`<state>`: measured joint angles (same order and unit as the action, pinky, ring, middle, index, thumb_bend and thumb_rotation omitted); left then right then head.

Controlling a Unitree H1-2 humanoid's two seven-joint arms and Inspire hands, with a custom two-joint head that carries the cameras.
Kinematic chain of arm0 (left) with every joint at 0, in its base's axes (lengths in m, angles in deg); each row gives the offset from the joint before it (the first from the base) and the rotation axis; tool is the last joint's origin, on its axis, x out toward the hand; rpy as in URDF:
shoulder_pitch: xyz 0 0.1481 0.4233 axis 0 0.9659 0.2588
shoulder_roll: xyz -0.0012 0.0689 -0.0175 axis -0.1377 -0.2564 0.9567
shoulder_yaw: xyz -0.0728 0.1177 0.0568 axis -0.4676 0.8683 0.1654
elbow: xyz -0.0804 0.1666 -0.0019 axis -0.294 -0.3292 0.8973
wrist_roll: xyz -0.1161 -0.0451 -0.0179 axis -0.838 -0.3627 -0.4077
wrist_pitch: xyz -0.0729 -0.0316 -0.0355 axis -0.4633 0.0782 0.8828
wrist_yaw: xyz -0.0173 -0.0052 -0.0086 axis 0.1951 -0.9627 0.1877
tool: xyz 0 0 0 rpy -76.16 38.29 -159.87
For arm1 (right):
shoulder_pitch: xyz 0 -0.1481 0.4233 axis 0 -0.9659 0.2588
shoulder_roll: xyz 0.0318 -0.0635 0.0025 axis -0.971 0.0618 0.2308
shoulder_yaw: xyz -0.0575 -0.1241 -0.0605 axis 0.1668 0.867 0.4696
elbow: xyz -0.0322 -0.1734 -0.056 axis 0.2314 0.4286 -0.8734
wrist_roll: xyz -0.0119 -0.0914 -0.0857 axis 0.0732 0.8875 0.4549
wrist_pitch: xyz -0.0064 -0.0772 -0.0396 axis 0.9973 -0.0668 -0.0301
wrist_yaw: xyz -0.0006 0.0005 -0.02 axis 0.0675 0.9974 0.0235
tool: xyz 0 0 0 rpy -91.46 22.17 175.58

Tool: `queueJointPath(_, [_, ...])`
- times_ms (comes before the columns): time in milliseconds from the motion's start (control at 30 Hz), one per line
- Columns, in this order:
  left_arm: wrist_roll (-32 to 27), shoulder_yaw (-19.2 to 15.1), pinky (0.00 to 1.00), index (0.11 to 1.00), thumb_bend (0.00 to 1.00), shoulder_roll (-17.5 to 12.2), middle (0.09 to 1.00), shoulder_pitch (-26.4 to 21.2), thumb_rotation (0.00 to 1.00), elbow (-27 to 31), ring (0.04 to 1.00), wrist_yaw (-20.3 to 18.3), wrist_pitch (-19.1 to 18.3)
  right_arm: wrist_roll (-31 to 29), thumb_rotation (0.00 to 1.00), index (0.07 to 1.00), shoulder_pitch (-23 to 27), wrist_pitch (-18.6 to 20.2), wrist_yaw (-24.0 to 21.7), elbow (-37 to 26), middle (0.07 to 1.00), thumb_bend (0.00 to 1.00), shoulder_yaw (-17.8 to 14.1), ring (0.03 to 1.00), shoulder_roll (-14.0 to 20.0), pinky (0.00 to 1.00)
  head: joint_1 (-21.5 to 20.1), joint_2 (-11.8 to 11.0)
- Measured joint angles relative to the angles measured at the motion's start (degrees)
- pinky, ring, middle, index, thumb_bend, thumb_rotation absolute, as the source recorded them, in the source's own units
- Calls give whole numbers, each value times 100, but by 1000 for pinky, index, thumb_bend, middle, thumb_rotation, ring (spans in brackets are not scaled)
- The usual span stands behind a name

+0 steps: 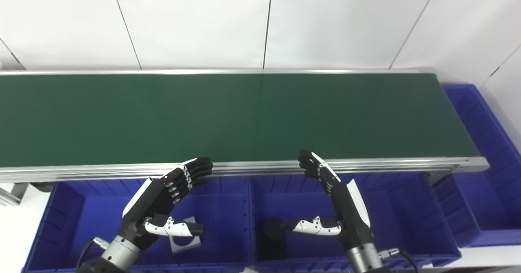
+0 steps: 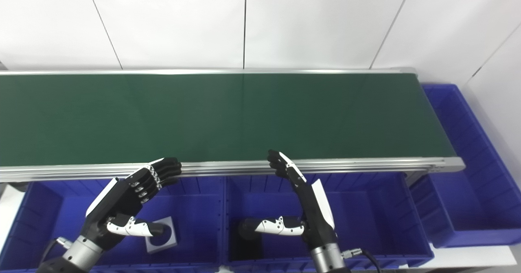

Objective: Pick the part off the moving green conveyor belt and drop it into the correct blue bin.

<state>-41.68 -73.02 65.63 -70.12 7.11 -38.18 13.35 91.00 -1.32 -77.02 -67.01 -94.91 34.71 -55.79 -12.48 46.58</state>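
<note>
The green conveyor belt runs across the view and no part shows on it. My left hand hovers open over the left blue bin, fingertips at the belt's near rail. My right hand is open over the middle blue bin, fingers raised, thumb pointing left. A grey square part with a round hole lies in the left bin, partly behind my left thumb. A black part sits in the middle bin under my right thumb.
A third blue bin stands at the belt's right end. The silver aluminium rail borders the belt's near side. White wall panels rise behind the belt.
</note>
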Motion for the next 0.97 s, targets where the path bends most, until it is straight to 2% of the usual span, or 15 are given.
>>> queueJointPath(233, [-97,-104,863,858,959,71,865,96,152,-147,870,9,228,-1,370,886,-17,19,-53,0,867,1000,-5,864,36,832,176,-35])
queueJointPath(367, [-114,-115,889,876,920,206,882,135,118,-202,889,10,534,-30,361,893,-19,18,-87,0,871,1000,-17,877,96,846,387,-70])
queueJointPath(533, [49,-130,900,886,928,401,895,205,145,-221,896,161,808,-114,351,890,-61,43,-157,-10,865,1000,-54,867,150,842,554,-97])
queueJointPath(800, [291,-137,916,891,940,435,902,333,161,-199,908,394,854,-124,334,888,-100,60,-189,-37,859,1000,-109,860,193,833,677,-149])
queueJointPath(967, [293,-126,911,882,942,470,893,332,144,-201,901,455,854,-125,320,891,-118,59,-205,-37,856,1000,-118,854,194,831,940,-202])
